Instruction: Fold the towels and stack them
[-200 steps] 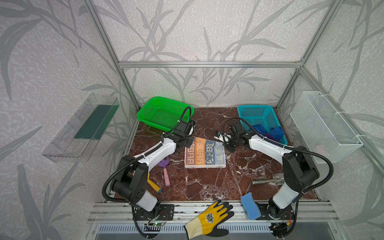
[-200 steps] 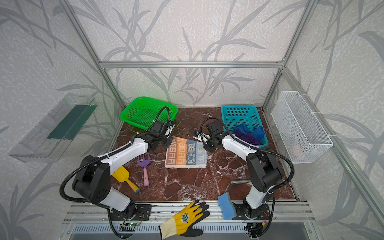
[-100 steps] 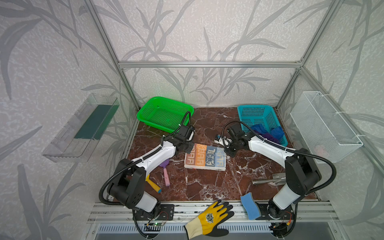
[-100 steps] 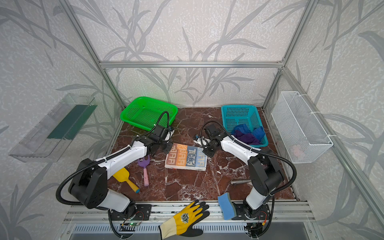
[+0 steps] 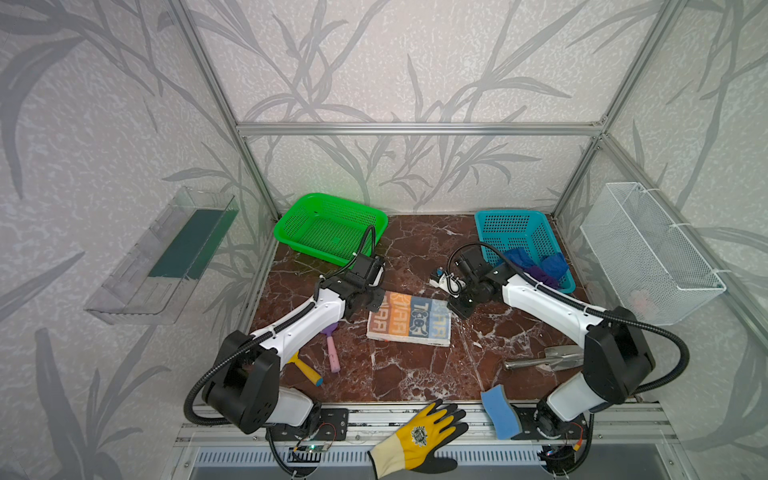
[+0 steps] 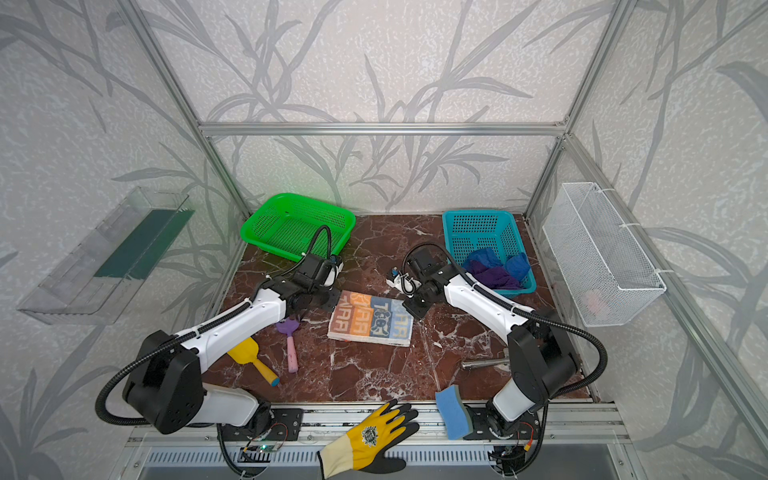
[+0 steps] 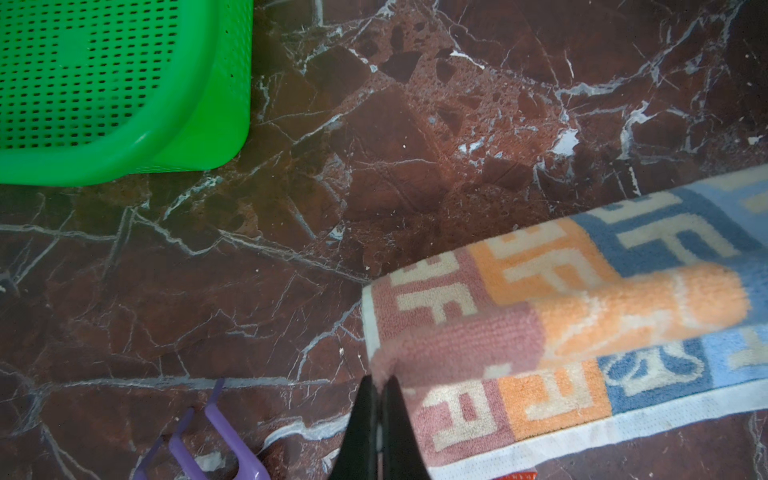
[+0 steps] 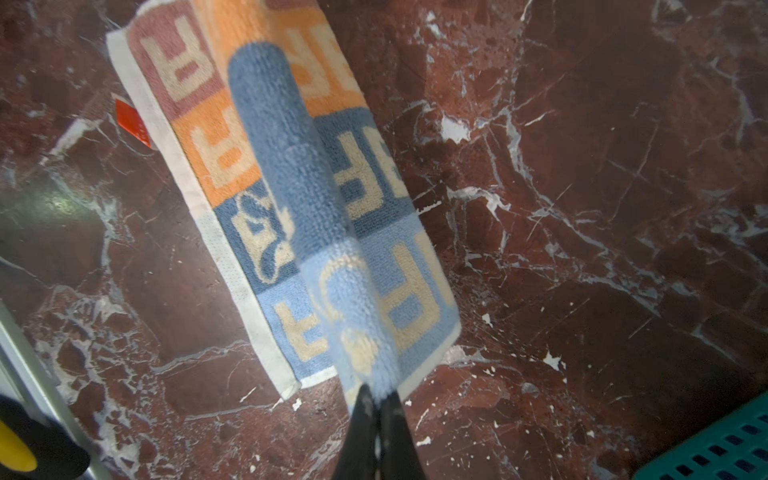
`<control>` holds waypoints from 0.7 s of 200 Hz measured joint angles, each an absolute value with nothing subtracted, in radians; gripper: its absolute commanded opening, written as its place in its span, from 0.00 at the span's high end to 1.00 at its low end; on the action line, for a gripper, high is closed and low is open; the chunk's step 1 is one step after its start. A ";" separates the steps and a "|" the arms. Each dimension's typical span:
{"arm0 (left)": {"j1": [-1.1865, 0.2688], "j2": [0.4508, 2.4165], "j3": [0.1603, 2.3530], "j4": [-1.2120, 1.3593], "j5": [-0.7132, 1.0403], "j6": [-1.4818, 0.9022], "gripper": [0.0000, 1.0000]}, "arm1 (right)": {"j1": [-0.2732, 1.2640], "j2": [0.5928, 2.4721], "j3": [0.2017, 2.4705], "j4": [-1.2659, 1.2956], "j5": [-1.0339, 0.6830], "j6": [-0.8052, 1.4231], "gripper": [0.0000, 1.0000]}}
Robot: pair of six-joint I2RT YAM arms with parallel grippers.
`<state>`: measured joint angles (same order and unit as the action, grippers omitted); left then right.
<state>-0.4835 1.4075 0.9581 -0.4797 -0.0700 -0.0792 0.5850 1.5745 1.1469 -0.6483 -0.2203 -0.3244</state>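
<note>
Lettered towel [image 5: 409, 320] lies mid-table, its far edge curled over. The left gripper [image 7: 376, 380] is pinched tight on one lifted corner, with the green basket [image 7: 208, 124] behind it. The right gripper [image 8: 376, 392] is clamped on the other corner. The teal basket [image 5: 511, 226] holds the purple towel [image 5: 540, 276] and the blue towel [image 5: 555, 262]. Bare marble [image 5: 415, 374] runs to the front edge.
</note>
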 measured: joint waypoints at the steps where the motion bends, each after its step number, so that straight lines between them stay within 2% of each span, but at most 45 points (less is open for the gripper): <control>1: -0.484 1.406 0.958 -0.480 -0.071 -0.080 1.00 | 0.585 1.574 1.147 -0.649 -0.221 -0.324 1.00; 140: -0.517 1.398 0.925 -0.581 -0.070 -0.176 1.00 | 0.650 1.599 1.083 -0.685 -0.252 -0.212 1.00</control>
